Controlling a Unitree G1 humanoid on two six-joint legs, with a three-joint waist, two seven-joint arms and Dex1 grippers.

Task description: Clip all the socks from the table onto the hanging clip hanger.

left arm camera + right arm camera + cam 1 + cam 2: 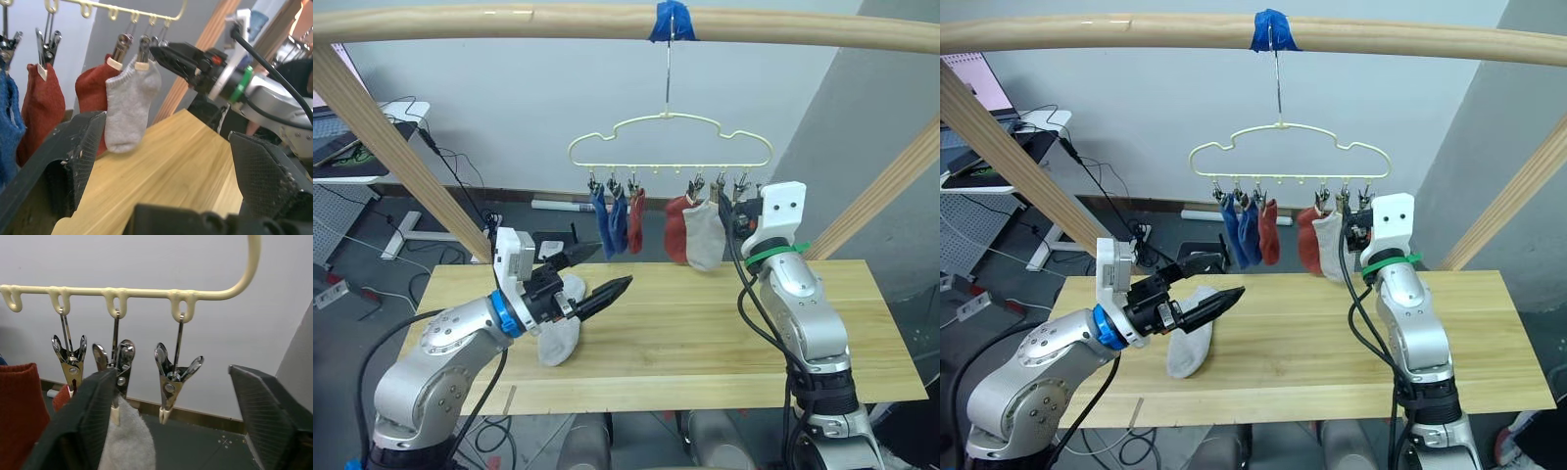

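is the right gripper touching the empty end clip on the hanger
Apart. The right wrist view shows the empty clip hanging free in the open space between the right gripper fingers, with wall visible on both sides of it.

You are seeing the pale yellow-green clip hanger (671, 143) hanging by its long hook from the beam. Five socks are hanging from its clips: two blue socks (609, 223), two rust red socks (676, 227) and one light grey sock (704, 235). The second grey sock (561, 333) is lying on the light wooden desk (705, 333), near its left side.
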